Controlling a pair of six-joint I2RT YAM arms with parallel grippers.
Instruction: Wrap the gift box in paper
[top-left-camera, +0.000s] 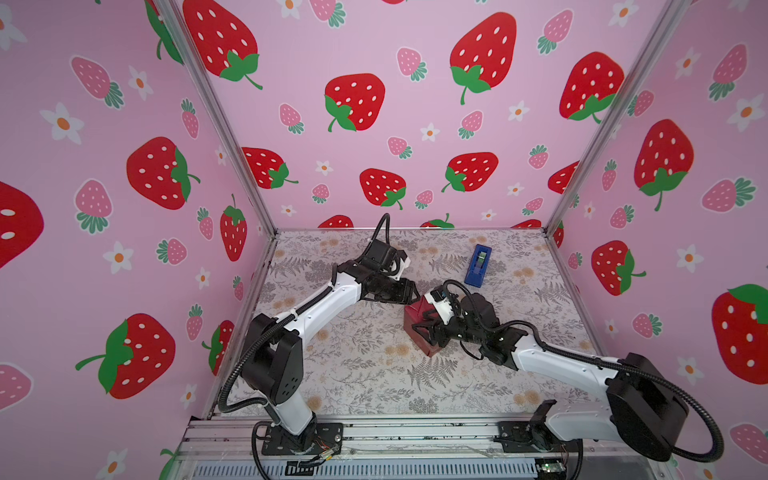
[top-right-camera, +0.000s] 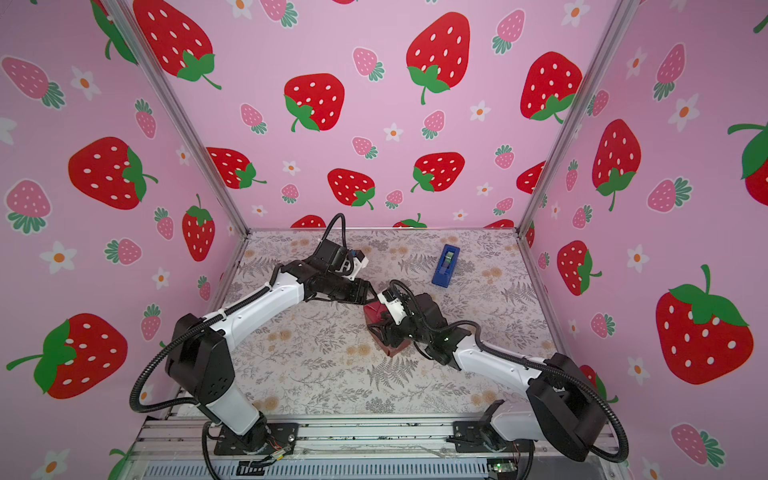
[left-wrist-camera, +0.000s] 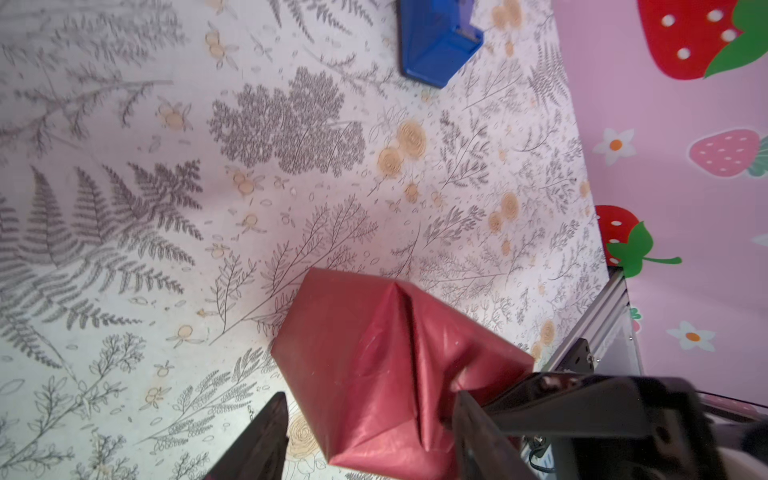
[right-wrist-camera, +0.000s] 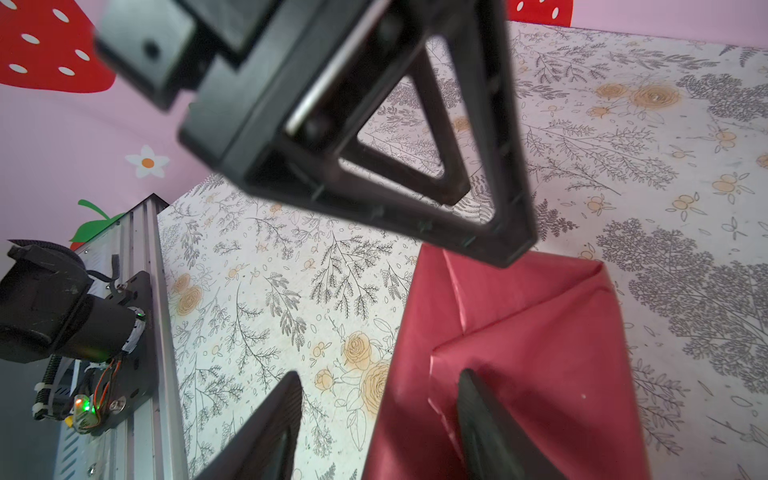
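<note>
Your left gripper (left-wrist-camera: 372, 395) has its jaws apart, with one end of the parcel between them but not pinched. Your right gripper (right-wrist-camera: 380, 374) is spread too, one finger on the paper (right-wrist-camera: 540, 353), the other over bare table (right-wrist-camera: 291, 291). The gift box is hidden, fully covered in maroon, mid-table between both arms. Folding looks nearly done. I see no tape on it, and the tape dispenser (top-left-camera: 478, 266) stands well apart, so sealing seems left. The parcel looks oblong, with its long axis running from back left to front right, and is turned diagonally, one corner toward the front rail (top-left-camera: 374, 432).
</note>
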